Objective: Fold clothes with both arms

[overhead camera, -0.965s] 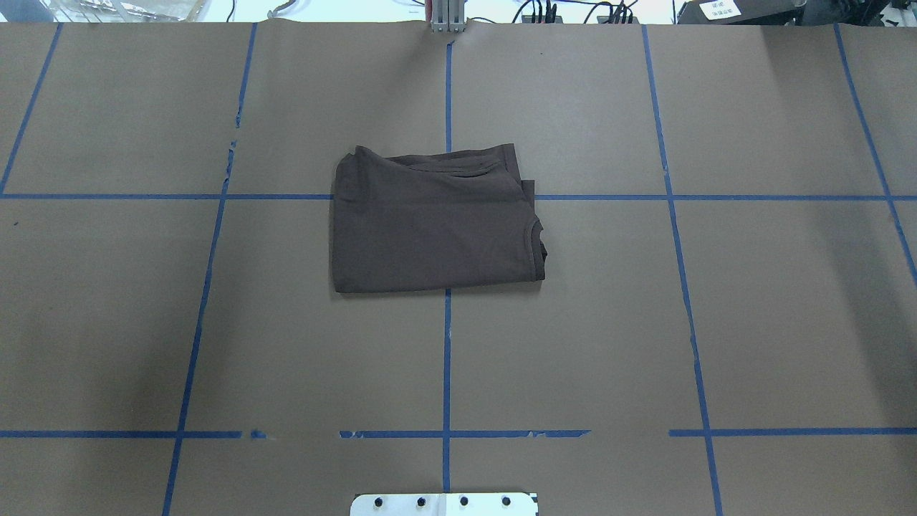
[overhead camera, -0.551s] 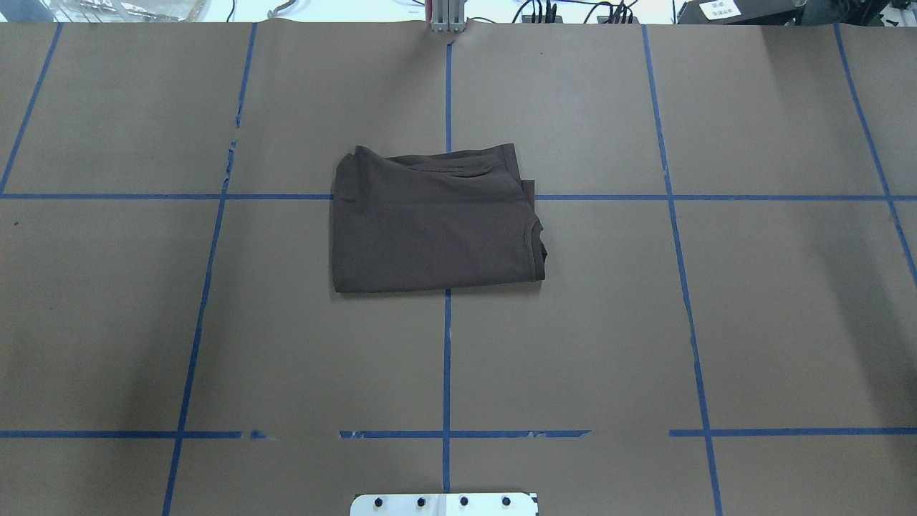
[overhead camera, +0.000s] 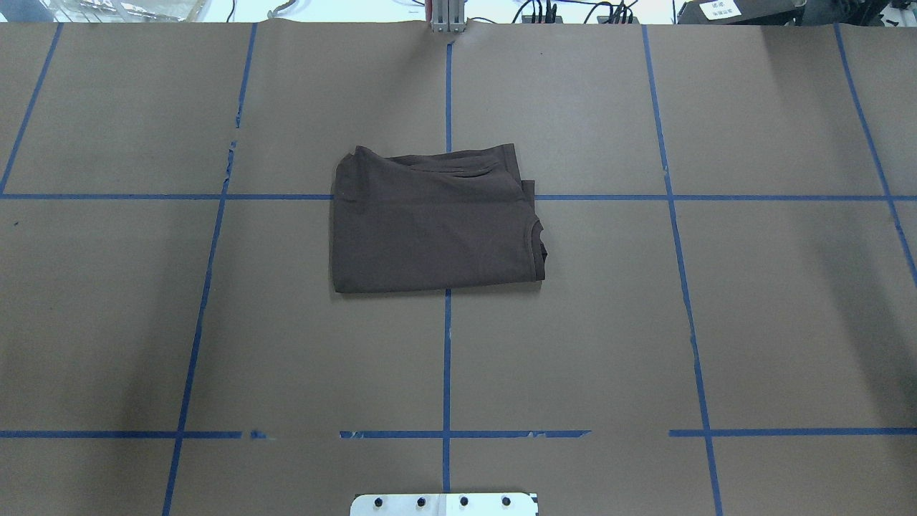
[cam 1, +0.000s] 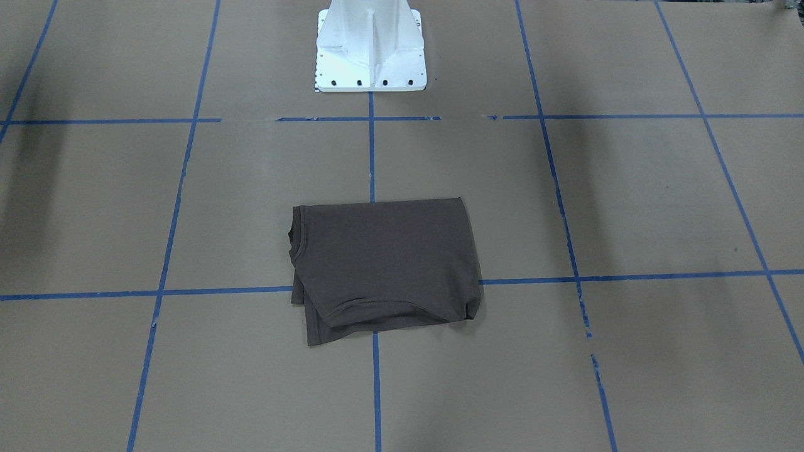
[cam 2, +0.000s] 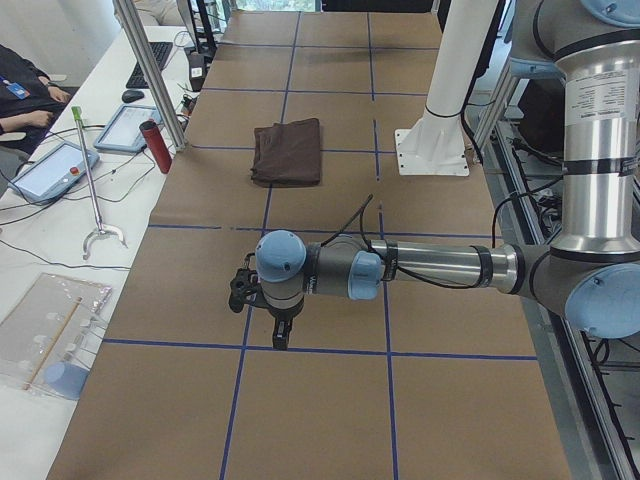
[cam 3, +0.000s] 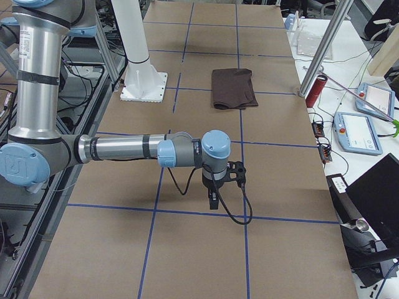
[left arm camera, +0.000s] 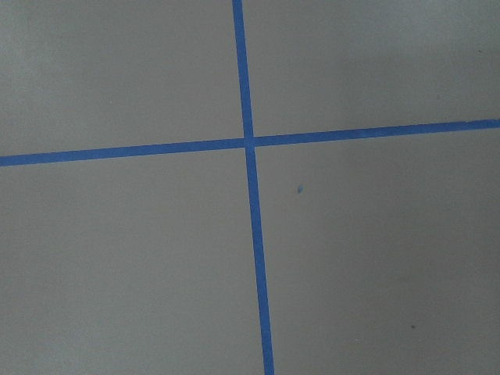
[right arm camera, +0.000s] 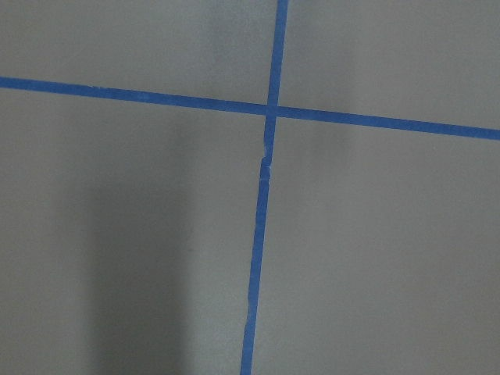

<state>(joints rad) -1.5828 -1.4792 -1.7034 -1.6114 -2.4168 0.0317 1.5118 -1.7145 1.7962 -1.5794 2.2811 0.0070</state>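
Observation:
The dark brown T-shirt (overhead camera: pixel 433 222) lies folded into a compact rectangle at the middle of the table, its ribbed collar at the right edge in the overhead view. It also shows in the front view (cam 1: pixel 383 267), the left view (cam 2: pixel 288 150) and the right view (cam 3: pixel 232 87). My left gripper (cam 2: pixel 280 338) hangs over bare paper far from the shirt and points down. My right gripper (cam 3: pixel 213 200) does the same at the other end. I cannot tell whether either is open or shut. Both wrist views show only brown paper and blue tape.
The table is covered in brown paper (overhead camera: pixel 645 322) with a blue tape grid. The white pedestal base (cam 1: pixel 370 44) stands at the robot's edge. A red cylinder (cam 2: pixel 155 147) stands beside a metal post at the far edge, on a side table with tablets (cam 3: pixel 355 132).

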